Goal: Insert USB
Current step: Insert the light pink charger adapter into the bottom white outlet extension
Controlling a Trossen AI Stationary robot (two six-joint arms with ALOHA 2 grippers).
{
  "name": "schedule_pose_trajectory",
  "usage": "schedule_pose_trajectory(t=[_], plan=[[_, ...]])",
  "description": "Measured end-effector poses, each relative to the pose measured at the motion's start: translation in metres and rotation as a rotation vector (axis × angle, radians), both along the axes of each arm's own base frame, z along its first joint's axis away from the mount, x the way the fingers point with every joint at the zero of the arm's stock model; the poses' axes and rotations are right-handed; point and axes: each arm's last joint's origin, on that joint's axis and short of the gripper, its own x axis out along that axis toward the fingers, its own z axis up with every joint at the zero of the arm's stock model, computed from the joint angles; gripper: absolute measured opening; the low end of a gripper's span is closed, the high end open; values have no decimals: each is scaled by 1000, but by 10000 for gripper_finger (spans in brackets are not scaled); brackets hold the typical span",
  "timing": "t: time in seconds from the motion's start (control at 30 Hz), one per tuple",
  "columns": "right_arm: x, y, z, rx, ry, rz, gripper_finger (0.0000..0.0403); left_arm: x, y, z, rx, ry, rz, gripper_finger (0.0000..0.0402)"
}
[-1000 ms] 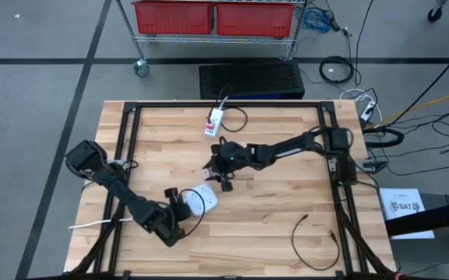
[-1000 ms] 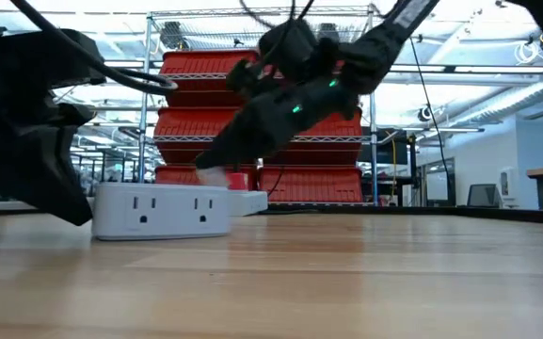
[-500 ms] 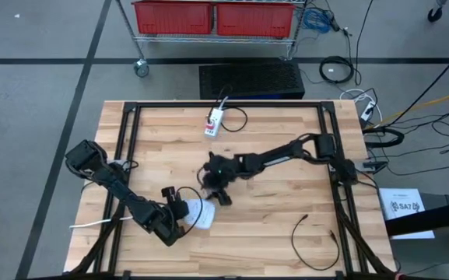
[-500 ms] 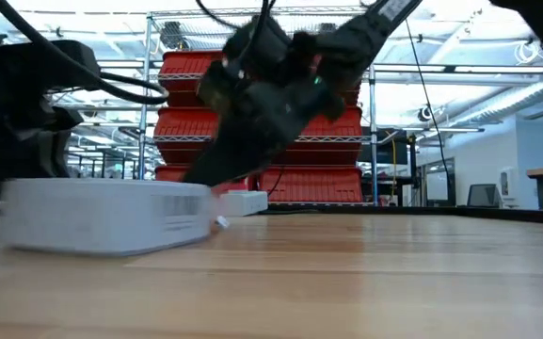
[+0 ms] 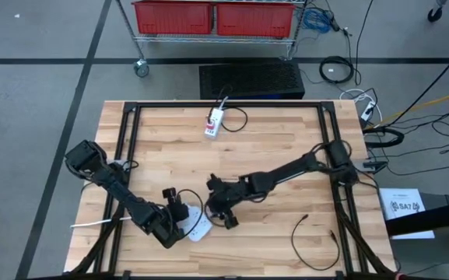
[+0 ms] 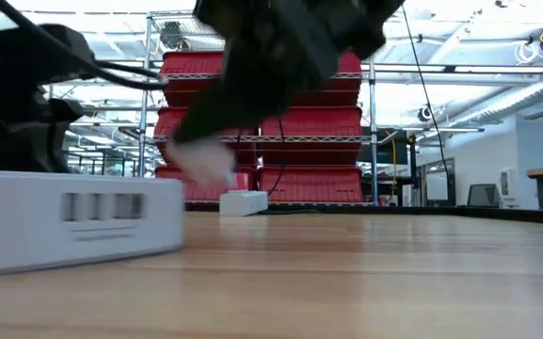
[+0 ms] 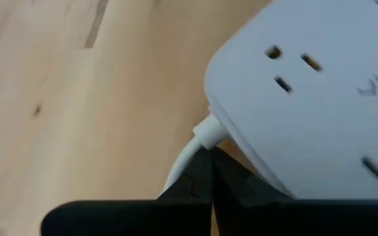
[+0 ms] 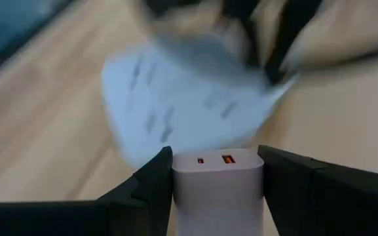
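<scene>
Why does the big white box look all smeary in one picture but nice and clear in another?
In the right wrist view the white power strip is smeared by motion blur, while the charger held between the right gripper's fingers stays sharp. In the left wrist view the strip's sockets look crisp. In the low view the dark arm overhead is blurred.

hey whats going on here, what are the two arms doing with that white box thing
The left gripper, shut, holds a white power strip by its cord end near the table's front edge. The right gripper grips a small white USB charger block between its fingers and has it pointed at the strip, close beside it. The block is not plugged in yet. A second, smaller strip and a loose black cable lie untouched elsewhere on the table.
</scene>
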Motion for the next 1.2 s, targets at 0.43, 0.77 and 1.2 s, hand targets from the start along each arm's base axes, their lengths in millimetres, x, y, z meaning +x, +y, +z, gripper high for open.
schedule_pose_trajectory(t=[0.43, 0.77, 1.2], plan=[[-41, -20, -8, 357, -402, 316, 163, -1, -6, 2, 48, -52, -34, 0], [-37, -44, -30, 440, -450, 373, 163, 3, -3, 2, 32, -68, -15, 0], [-3, -46, -57, 475, -446, 444, 163, 8, 1, 2, 13, -71, 6, 0]])
